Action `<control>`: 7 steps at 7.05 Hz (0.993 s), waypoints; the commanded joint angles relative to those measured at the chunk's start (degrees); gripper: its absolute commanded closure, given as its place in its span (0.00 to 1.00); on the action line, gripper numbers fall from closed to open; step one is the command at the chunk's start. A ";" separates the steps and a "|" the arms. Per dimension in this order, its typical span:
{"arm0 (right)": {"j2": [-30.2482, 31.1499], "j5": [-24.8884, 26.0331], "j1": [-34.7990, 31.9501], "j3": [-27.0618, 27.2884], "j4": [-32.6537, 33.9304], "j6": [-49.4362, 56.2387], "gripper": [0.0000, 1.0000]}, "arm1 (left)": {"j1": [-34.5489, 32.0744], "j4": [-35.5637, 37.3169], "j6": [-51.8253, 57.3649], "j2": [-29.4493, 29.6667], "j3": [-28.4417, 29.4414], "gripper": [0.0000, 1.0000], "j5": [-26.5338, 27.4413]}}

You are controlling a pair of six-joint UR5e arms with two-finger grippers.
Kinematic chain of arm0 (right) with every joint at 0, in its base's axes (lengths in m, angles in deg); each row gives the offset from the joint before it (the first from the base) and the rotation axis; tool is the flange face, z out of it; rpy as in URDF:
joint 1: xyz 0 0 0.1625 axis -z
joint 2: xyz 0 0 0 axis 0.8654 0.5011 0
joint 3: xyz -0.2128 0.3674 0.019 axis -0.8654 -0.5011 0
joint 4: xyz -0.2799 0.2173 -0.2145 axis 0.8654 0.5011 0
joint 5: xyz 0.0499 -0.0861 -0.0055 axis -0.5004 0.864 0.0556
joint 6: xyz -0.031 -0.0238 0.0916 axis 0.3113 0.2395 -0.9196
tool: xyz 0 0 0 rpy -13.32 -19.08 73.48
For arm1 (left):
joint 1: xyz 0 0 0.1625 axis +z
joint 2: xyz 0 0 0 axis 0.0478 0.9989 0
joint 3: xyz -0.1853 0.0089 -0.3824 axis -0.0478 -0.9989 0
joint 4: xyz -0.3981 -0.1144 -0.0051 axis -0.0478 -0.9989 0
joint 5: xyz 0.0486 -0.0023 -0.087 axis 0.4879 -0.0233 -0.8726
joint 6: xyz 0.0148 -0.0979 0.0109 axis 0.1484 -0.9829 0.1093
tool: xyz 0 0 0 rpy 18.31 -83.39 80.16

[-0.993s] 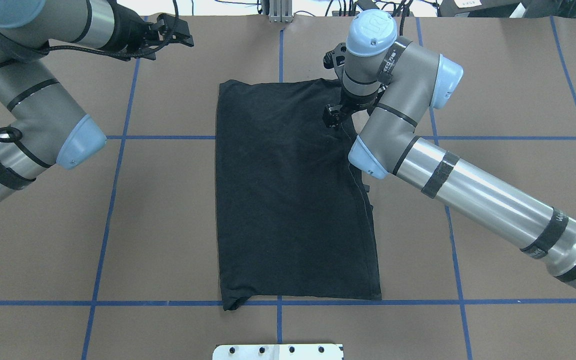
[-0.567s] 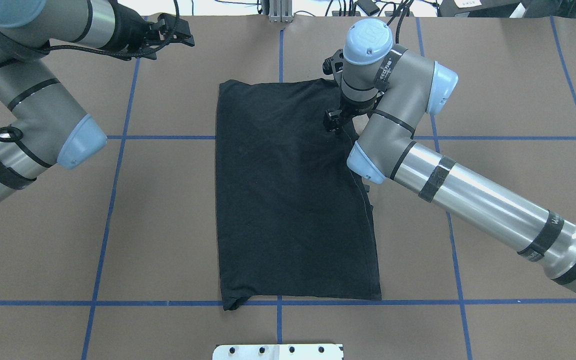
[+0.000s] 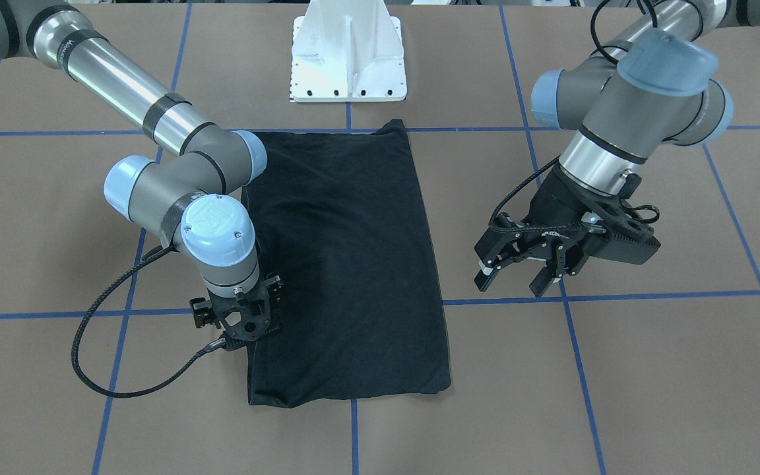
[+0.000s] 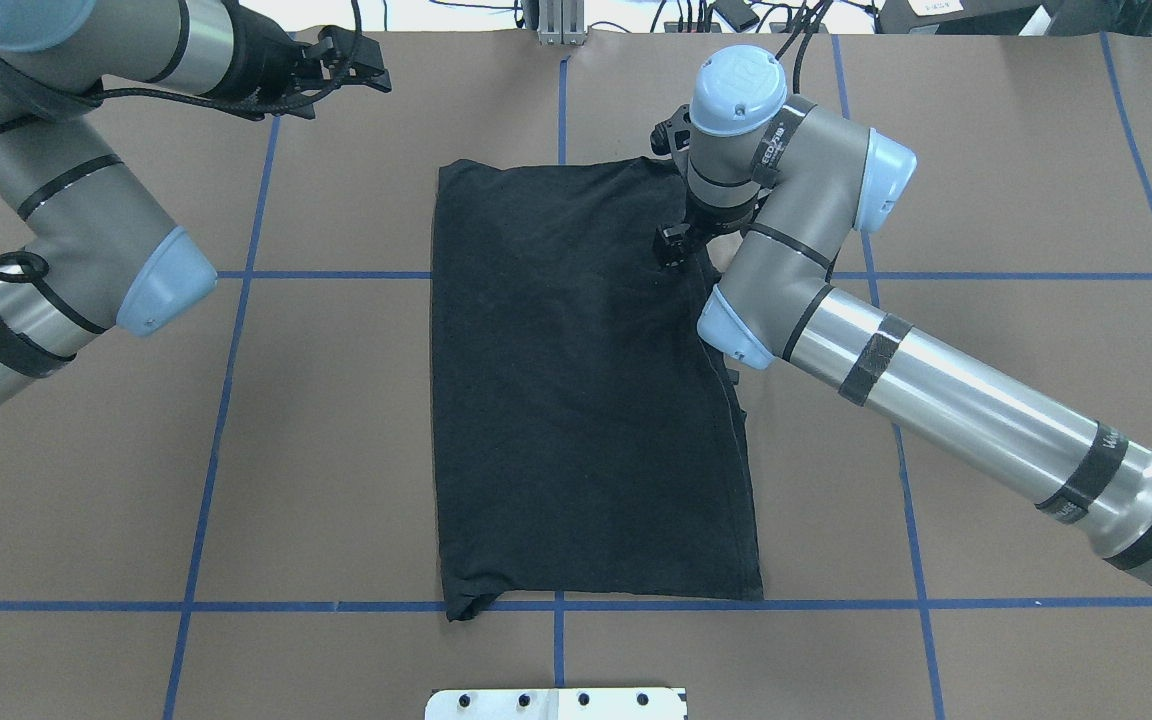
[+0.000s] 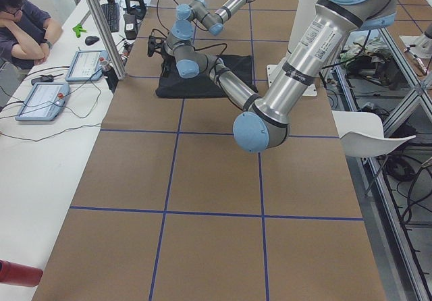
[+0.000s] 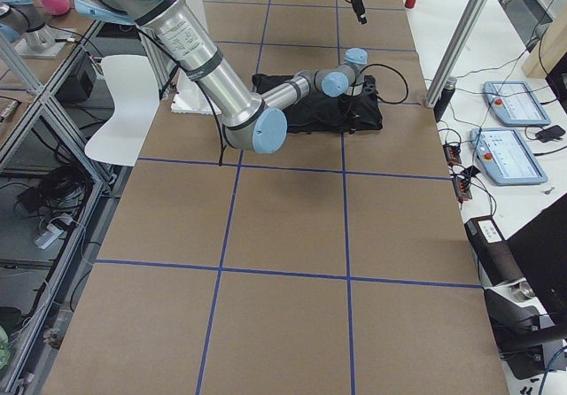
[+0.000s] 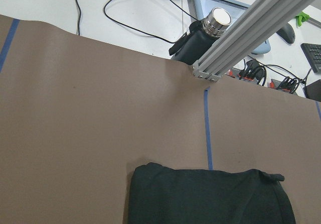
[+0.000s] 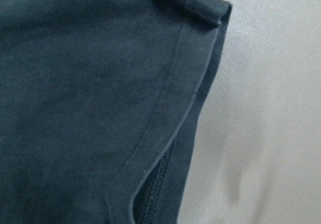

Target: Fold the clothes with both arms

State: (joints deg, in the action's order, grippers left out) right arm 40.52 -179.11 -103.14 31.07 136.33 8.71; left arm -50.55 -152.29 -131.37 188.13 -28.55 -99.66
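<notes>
Right gripper has nudged along the hem of the T-shirt, likely seeking a grip, jaws open; left gripper waits aside, spread apart.

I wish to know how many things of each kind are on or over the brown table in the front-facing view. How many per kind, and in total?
Black T-shirt: 1
Robot arms: 2 (left arm, right arm)
White pedestal: 1
Total: 4
</notes>
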 commanded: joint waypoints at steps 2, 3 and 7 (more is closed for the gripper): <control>0.25 -0.03 -1.25 -1.56 0.03 0.48 0.00 | 0.03 0.04 0.00 0.08 -0.01 0.00 0.00; 0.25 -0.03 -1.43 -2.09 0.03 0.48 0.00 | 0.03 0.04 0.00 0.08 -0.01 0.00 0.00; 1.46 -8.63 -3.19 6.20 2.48 -3.35 0.00 | -0.23 0.30 0.00 0.17 -0.10 0.00 -0.09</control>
State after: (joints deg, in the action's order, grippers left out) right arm 40.46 -184.78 -106.10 32.14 137.23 8.11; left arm -50.68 -152.00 -131.37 188.35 -28.59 -99.74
